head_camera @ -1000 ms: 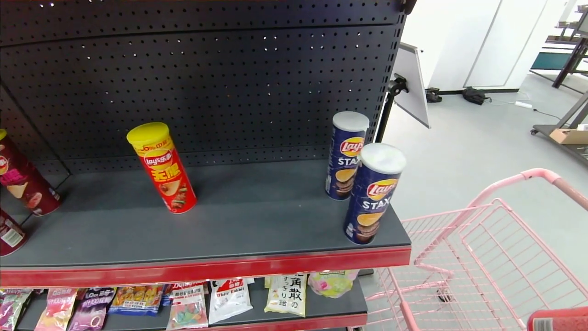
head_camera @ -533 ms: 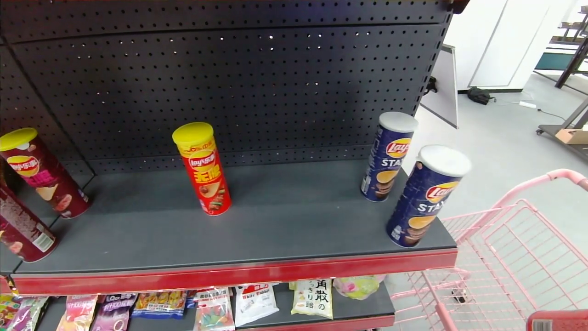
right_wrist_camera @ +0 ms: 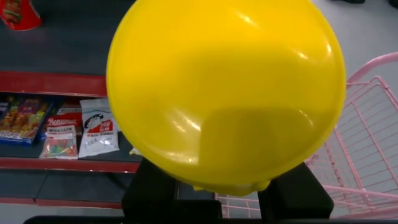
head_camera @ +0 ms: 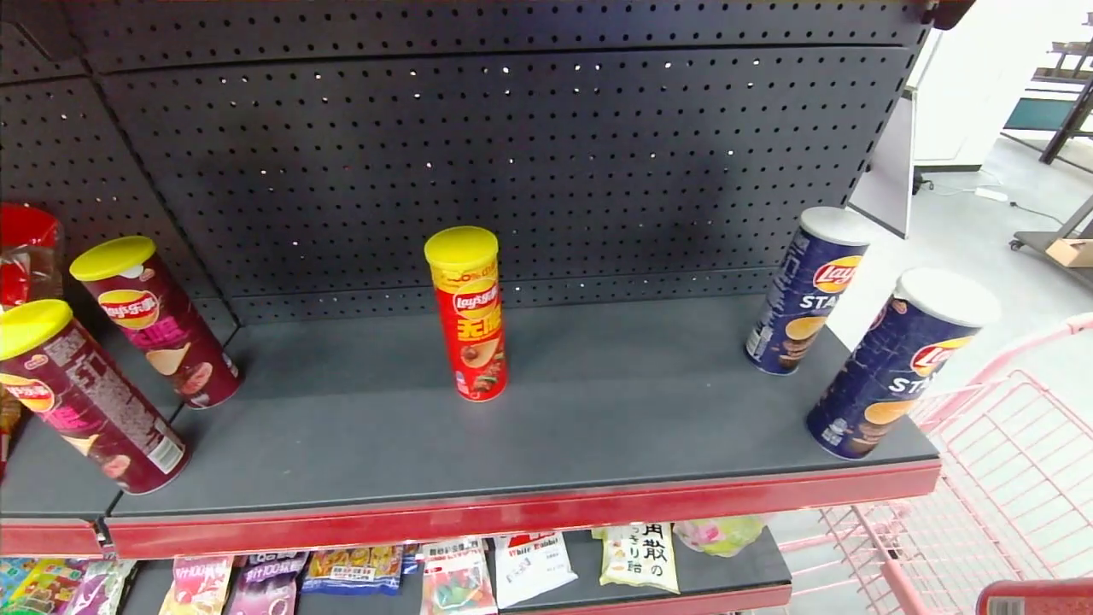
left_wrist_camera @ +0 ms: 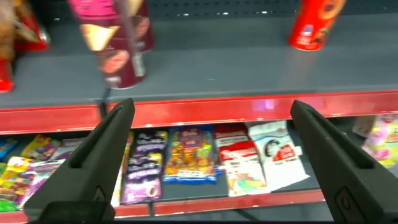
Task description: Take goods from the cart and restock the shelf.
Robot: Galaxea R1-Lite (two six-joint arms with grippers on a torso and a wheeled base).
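Note:
A chip can with a yellow lid (right_wrist_camera: 225, 93) is close up in the right wrist view, and my right gripper (right_wrist_camera: 224, 190) is shut on its body below the lid. Its red end (head_camera: 1037, 596) shows at the head view's bottom right corner, over the pink cart (head_camera: 1008, 478). The dark shelf board (head_camera: 598, 427) carries a red can with a yellow lid (head_camera: 468, 313) in the middle. Two blue cans (head_camera: 807, 290) (head_camera: 901, 363) stand at its right end. My left gripper (left_wrist_camera: 214, 155) is open and empty before the shelf's red front edge (left_wrist_camera: 205, 109).
Two maroon cans (head_camera: 155, 320) (head_camera: 85, 397) stand at the left end of the same shelf board. Snack bags (head_camera: 529, 564) lie on the lower shelf. Bare board stretches either side of the red can. A perforated back panel (head_camera: 512, 154) closes off the rear.
I have moved left along the shelf, so the whole picture has shifted right and more maroon cans show. The cans on the shelf stand as before, and the held can stays at the corner.

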